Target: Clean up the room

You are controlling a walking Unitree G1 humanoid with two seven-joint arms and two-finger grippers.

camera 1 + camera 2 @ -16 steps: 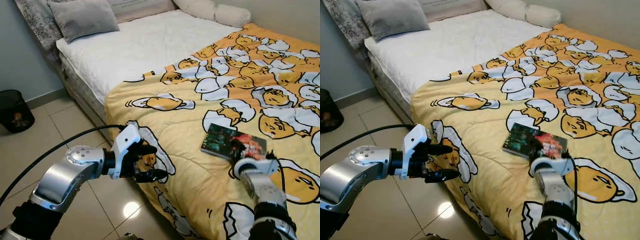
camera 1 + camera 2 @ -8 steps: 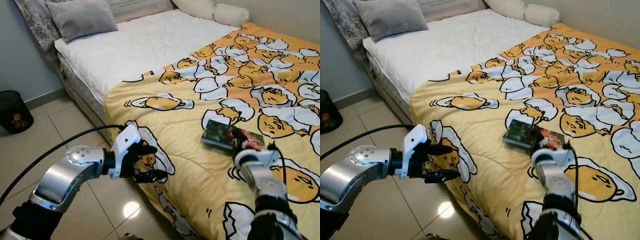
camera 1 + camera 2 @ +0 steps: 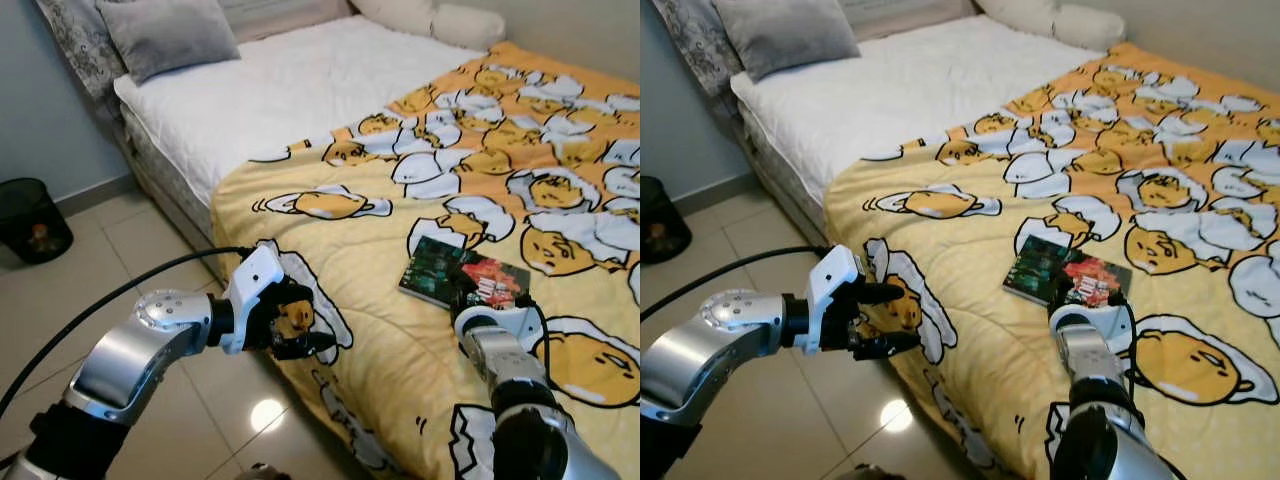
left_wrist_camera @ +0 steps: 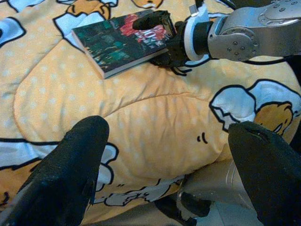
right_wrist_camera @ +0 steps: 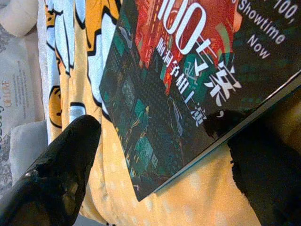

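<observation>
Tiled floor (image 3: 130,270) runs along the near side of the bed (image 3: 300,100), and from my seat I see a black wastebasket (image 3: 32,220) standing on it at the far left by the wall. Next comes a grey pillow (image 3: 165,35) at the head of the white mattress. My left gripper (image 3: 300,325) hovers off the bed's edge, just beside the hanging corner of the yellow egg-print blanket (image 3: 400,250), its fingers (image 4: 70,165) spread apart and holding nothing. Further right, the book (image 3: 460,277) lies flat on the blanket, dark cover up. My right gripper (image 3: 1087,293) is at the book's near edge, fingers (image 5: 56,165) parted, one above the cover and one at the lower edge; I cannot tell whether they actually press on it.
</observation>
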